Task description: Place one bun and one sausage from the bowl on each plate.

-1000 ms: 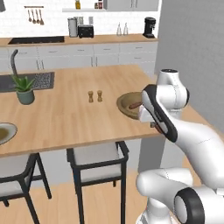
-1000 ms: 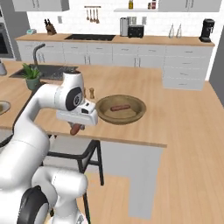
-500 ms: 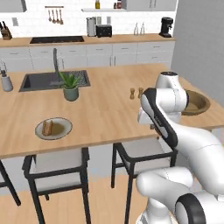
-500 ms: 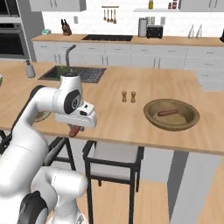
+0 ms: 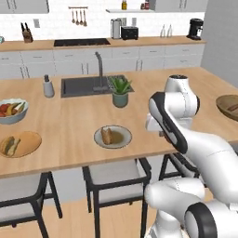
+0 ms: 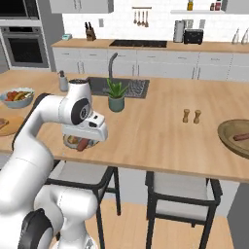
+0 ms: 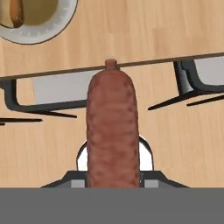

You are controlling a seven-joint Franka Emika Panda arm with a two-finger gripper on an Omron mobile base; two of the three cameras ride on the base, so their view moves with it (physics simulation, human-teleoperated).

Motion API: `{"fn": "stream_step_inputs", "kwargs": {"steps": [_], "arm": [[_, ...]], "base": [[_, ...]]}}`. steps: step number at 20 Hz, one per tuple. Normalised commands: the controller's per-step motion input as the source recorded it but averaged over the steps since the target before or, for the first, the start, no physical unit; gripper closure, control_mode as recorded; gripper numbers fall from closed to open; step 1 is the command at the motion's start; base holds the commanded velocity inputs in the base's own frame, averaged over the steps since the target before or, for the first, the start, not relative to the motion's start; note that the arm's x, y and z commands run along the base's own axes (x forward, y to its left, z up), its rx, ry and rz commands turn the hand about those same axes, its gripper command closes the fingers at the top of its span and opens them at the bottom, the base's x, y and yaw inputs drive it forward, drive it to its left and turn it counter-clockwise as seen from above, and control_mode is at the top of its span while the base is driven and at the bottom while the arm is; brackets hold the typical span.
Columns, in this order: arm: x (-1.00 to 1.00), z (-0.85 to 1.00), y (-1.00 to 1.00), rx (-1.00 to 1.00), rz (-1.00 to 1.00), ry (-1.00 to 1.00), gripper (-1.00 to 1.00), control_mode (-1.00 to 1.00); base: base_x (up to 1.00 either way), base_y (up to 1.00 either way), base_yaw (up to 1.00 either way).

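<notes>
reddish sausage [image 7: 113, 127] clamped in gripper [image 7: 113, 181] (pointing outward)

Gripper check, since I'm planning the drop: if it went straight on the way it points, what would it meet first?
The gripper, shut on the sausage, points down past the counter edge. Likely first: the stool seat or floor, not the grey-white plate; depth is unclear.

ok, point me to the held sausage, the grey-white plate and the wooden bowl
sausage [image 7: 113, 127], hand view, middle of its body.
grey-white plate [image 5: 122, 141], left base view, bare front rim.
wooden bowl [image 6: 227, 139], right base view, near rim.
</notes>
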Motion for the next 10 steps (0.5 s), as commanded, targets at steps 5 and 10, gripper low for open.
{"fn": "stream_step_inputs", "kwargs": {"steps": [5, 10], "arm": [[0.00, 0.00, 0.00, 0.00, 0.00, 0.00, 1.00, 1.00], [0.00, 0.00, 0.00, 0.00, 0.00, 0.00, 1.00, 1.00]], "base": [[0.37, 0.60, 0.00], [0.48, 0.30, 0.00]]}}
